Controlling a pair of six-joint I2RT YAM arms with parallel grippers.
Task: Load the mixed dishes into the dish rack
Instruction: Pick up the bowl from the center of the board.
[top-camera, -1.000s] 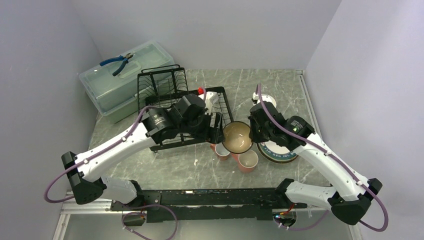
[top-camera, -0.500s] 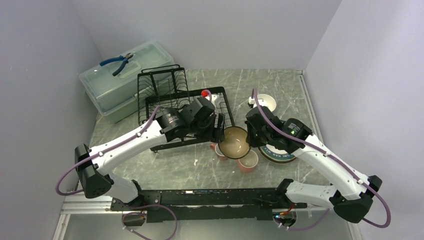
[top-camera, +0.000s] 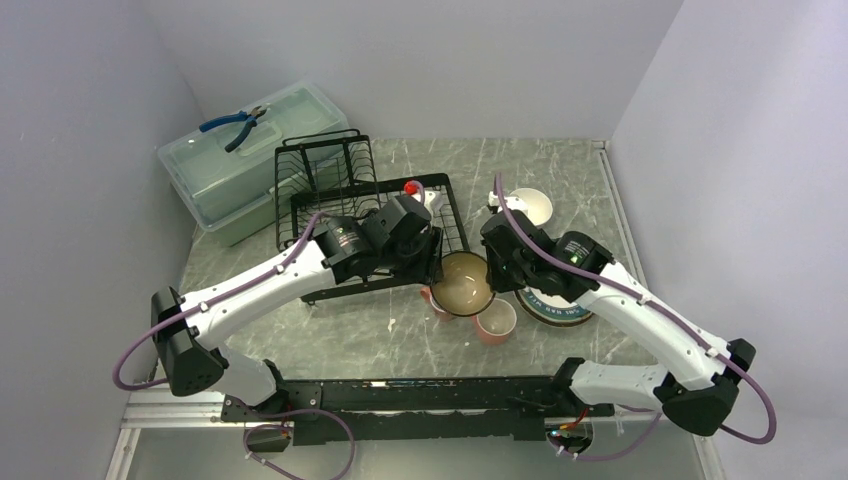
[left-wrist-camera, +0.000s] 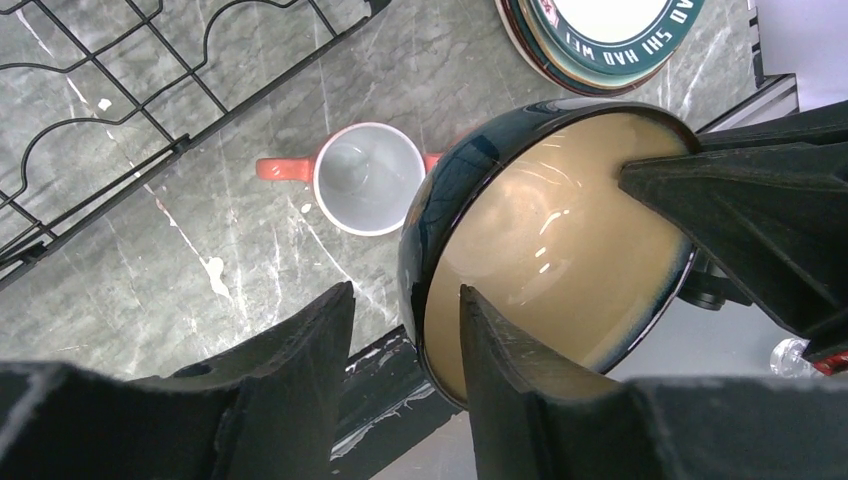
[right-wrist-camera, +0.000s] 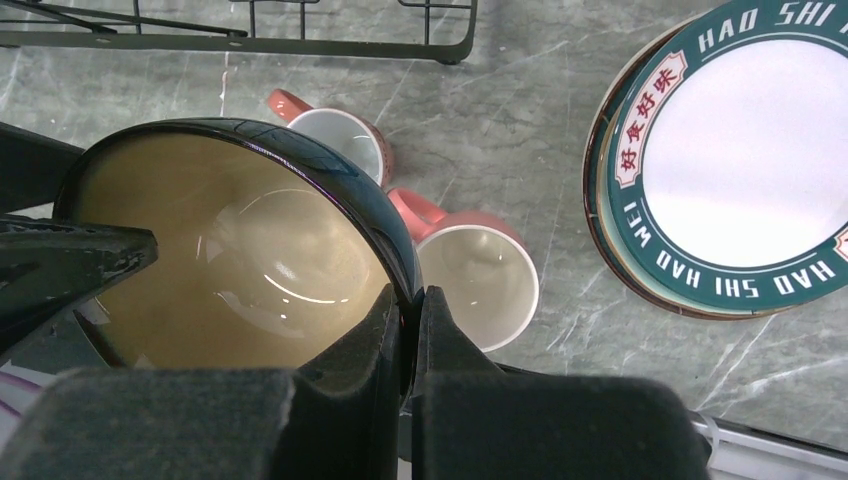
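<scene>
Since a second ago the bowl (top-camera: 466, 283) has drifted left to centre frame, and the left gripper (left-wrist-camera: 405, 295) has narrowed around its rim. The bowl hangs tilted above two pink mugs (top-camera: 496, 322), just off the dish rack's (top-camera: 325, 165) lower-right corner. The right gripper (right-wrist-camera: 408, 300) is pinched tight on the bowl's rim; the left gripper's fingers straddle the opposite rim, not yet clamped, with a gap on the outer side.

The top external camera looks down from high behind the near edge of the table (top-camera: 560, 170), far enough to take all of it in. Both wrist cameras look steeply down from close up, apparently from opposite sides, sharing the tan-lined bowl (left-wrist-camera: 550, 250), a pink mug (left-wrist-camera: 365, 178) and the teal-lettered plate (left-wrist-camera: 610, 15).
</scene>
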